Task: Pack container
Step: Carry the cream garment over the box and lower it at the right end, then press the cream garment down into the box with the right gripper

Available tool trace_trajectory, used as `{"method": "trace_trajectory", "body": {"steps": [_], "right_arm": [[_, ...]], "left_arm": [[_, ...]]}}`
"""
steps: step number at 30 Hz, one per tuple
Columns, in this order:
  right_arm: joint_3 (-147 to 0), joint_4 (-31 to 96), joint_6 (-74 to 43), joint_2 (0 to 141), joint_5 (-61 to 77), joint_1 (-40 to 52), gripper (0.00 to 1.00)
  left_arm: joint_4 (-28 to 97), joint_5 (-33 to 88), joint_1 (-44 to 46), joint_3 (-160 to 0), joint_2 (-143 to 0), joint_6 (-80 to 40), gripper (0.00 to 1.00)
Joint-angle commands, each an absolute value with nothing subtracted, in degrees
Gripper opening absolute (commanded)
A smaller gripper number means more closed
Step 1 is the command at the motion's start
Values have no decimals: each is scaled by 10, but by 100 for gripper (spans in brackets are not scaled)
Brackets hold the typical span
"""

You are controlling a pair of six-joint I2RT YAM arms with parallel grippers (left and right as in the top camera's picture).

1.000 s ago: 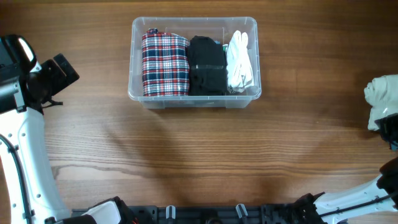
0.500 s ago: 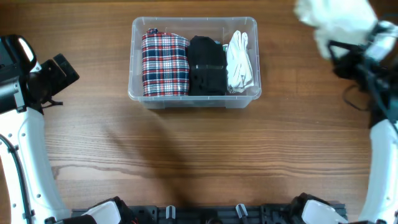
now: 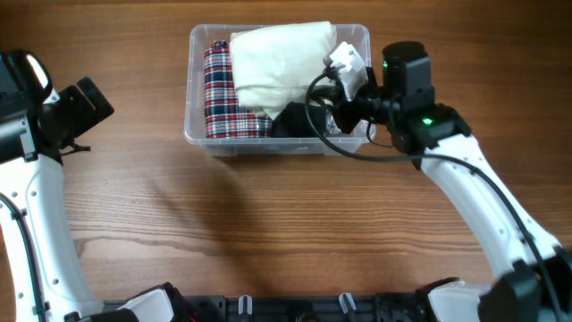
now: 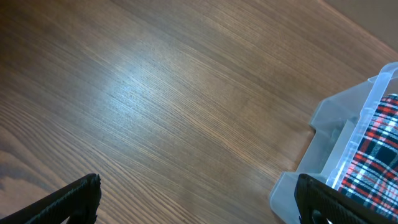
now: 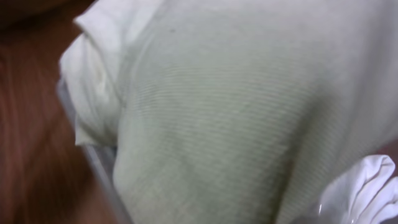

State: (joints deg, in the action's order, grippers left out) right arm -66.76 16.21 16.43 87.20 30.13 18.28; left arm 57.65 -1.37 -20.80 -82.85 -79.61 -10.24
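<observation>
Sitting toward the far middle of the brown wooden surface [image 3: 268, 215], the clear rectangular plastic container [image 3: 191, 85] with rounded corners and a thick rim holds a folded red, white and navy plaid garment [image 3: 216, 98] against its left wall and a folded black garment [image 3: 299, 121] beside it. A large cream knitted garment [image 3: 281, 61] is spread over the top, covering much of the plaid piece and the black one and reaching the far rim. In the right wrist view this cream fabric fills nearly everything, with a bit of glossy white cloth [image 5: 367, 186] at the lower right corner. The right gripper [image 3: 340, 94] hovers over the container's right end, at the cream garment's edge; its jaws grip it. The left gripper [image 4: 199, 202] hangs above bare wood, off the container's left end, jaws released and spread wide, holding nothing.
</observation>
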Motion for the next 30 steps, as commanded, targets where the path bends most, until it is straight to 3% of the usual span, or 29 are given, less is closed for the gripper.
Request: {"method": "trace_trajectory", "body": {"steps": [1, 6, 19, 20, 21, 22, 23, 30], "right_arm": [[-676, 114, 151, 912, 265, 182, 4], [-676, 99, 116, 938, 186, 169, 4], [-676, 157, 131, 944, 223, 133, 5], [-676, 164, 131, 944, 223, 133, 20], [-676, 172, 131, 944, 223, 133, 60], [-676, 175, 129, 944, 223, 133, 89], [-676, 173, 117, 943, 223, 133, 100], [-694, 195, 72, 845, 260, 133, 100]], "left_arm": [[575, -9, -212, -827, -798, -108, 100], [575, -9, -212, -827, -798, -108, 100], [575, -9, -212, -827, -798, -108, 100], [575, -9, -212, -827, -798, -108, 100], [575, -9, -212, -827, -798, -108, 100], [575, -9, -212, -827, -798, -108, 100], [575, -9, -212, -827, -798, -108, 100], [575, -9, -212, -827, -798, -108, 100]]}}
